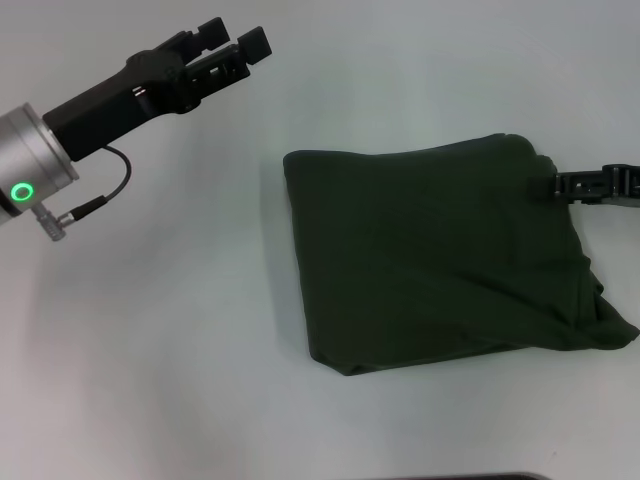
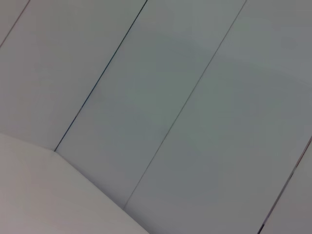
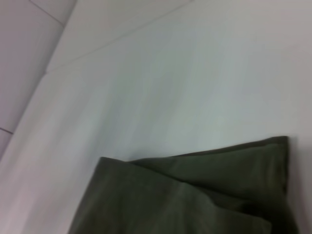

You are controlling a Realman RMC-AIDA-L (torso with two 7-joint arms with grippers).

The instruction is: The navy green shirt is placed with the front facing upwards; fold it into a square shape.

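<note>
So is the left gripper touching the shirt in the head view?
No, the left gripper is raised over bare table, well apart from the folded navy green shirt.

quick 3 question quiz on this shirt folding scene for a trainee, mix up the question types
1. True or false: the navy green shirt lies spread flat with both sleeves out.
2. Which pincer is at the shirt's edge?
A. left pincer
B. right pincer
C. both
3. Fill in: the left pincer is raised over the bare table, ____ from the shirt.

Key
1. False. It is folded into a roughly square bundle with only plain green fabric showing.
2. B. The right pincer meets the shirt's right edge near the far corner; whether it grips cannot be seen.
3. Apart. Its fingers stand open, holding nothing.
</note>
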